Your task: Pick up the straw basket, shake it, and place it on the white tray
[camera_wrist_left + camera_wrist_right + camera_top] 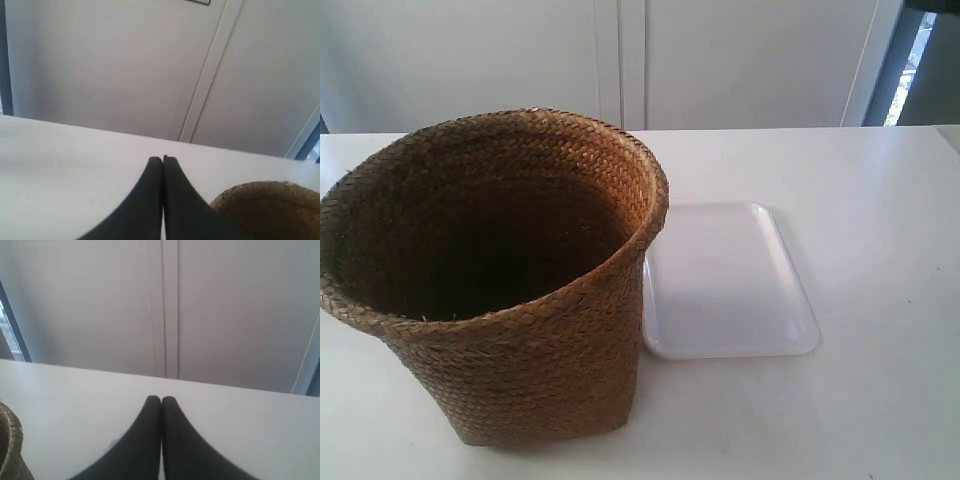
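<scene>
The straw basket (pixel 495 275) stands upright on the white table, golden-brown and braided, with a wide rim and a dark inside. Close beside it lies the flat white tray (pixel 730 285), its far left corner tucked behind the basket's rim. A bit of an arm shows at the top right corner of the exterior view. In the left wrist view my left gripper (pixel 163 159) is shut with nothing between its black fingers, and part of the basket (pixel 272 210) shows beside it. My right gripper (pixel 161 399) is shut on nothing, well above the table, with a sliver of the basket's rim (pixel 9 445) at the frame's edge.
The white table (pixel 880 200) runs back to a pale wall of cabinet panels (pixel 620 60). A window strip (pixel 905 60) shows at the far corner of the exterior view.
</scene>
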Motion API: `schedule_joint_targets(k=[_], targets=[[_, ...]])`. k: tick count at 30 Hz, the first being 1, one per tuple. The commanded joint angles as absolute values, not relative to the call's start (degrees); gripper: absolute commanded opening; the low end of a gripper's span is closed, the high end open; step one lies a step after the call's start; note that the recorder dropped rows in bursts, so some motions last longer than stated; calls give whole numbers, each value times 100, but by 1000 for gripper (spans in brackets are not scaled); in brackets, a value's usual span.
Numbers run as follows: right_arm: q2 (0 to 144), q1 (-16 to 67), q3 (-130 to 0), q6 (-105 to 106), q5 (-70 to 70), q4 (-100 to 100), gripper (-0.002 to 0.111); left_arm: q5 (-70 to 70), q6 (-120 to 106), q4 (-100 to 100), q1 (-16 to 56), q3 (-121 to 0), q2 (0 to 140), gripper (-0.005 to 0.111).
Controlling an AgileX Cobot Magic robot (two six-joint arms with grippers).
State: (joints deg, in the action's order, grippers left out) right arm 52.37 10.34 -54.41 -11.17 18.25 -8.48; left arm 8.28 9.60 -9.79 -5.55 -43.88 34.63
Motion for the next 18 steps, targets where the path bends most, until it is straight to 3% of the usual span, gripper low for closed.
schedule_joint_targets(k=[1,15,18], targets=[[5899,1026,-6157,-602,2831,-904,0,1851,153,-924,-560,-5213,4281,0],[8608,1026,-8752,0,6548,-856,0,4992,-552,-1011,-560,-7487,6937,0],[8881,1026,-9019,0,6620,-856,0,5551,-668,-1165,-560,-7763,7349,0]])
